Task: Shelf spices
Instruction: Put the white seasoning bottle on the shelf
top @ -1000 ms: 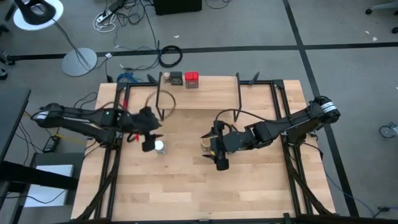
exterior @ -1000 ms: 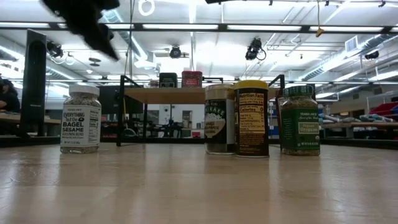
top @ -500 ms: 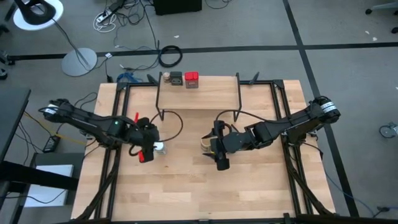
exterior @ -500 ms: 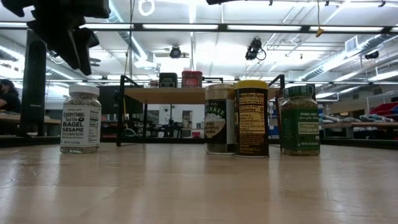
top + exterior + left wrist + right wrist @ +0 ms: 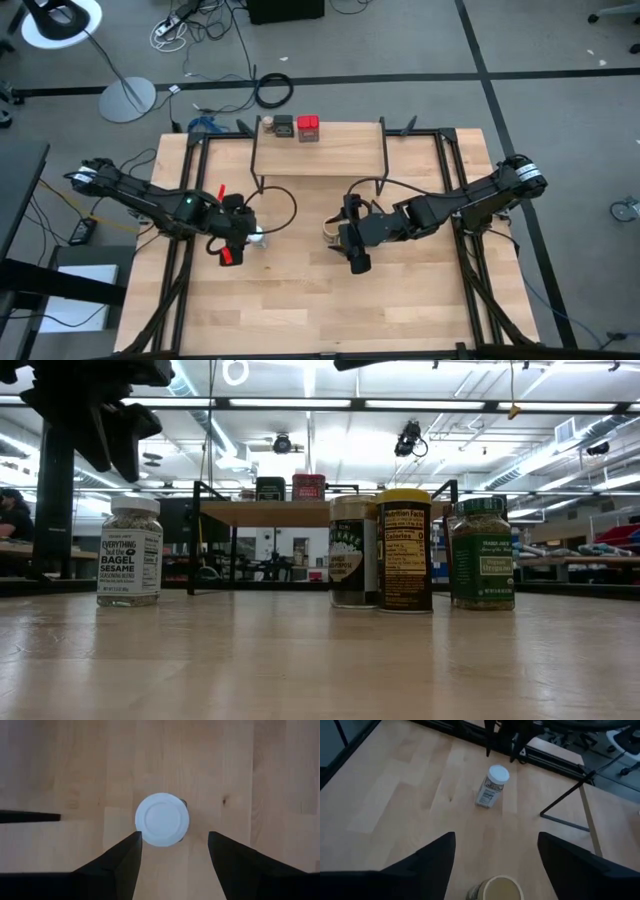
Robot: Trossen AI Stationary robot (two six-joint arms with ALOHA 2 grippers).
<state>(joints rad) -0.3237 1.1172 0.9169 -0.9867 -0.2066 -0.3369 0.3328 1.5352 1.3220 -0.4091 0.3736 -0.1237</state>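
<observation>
- Dark left arm reaches in from the table's left edge, wrist bent so the left gripper (image 5: 243, 232) points down at a slant over the white-lidded jar (image 5: 162, 819).
- Right arm comes in from the table's right side, forearm low, with the right gripper (image 5: 352, 243) above the middle of the wooden table (image 5: 300, 300).
- Against the picture of one second ago, the left gripper has swung from a raised, tilted pose to a less tilted one and dropped closer to the jar; in the low view its fingers (image 5: 110, 435) now hang directly above the lid.
- The right arm has barely shifted in that time; its fingers have drawn slightly inward.
- Left gripper: open, jaws spread wider than the lid, one finger on each side of it in the wrist view and above it; nothing held, no contact seen.
- Right gripper: open, holding nothing. A yellow-lidded jar (image 5: 498, 889) sits just below and between its fingers (image 5: 427, 864), no contact seen.
- Beside that jar in the low view stand a brown jar (image 5: 352, 550) and a green jar (image 5: 482, 553), all on the table.
- The shelf (image 5: 320, 152) lies beyond both grippers at the table's far edge; a red tin (image 5: 308, 127) and a dark tin (image 5: 284, 126) stand at its far side.
</observation>
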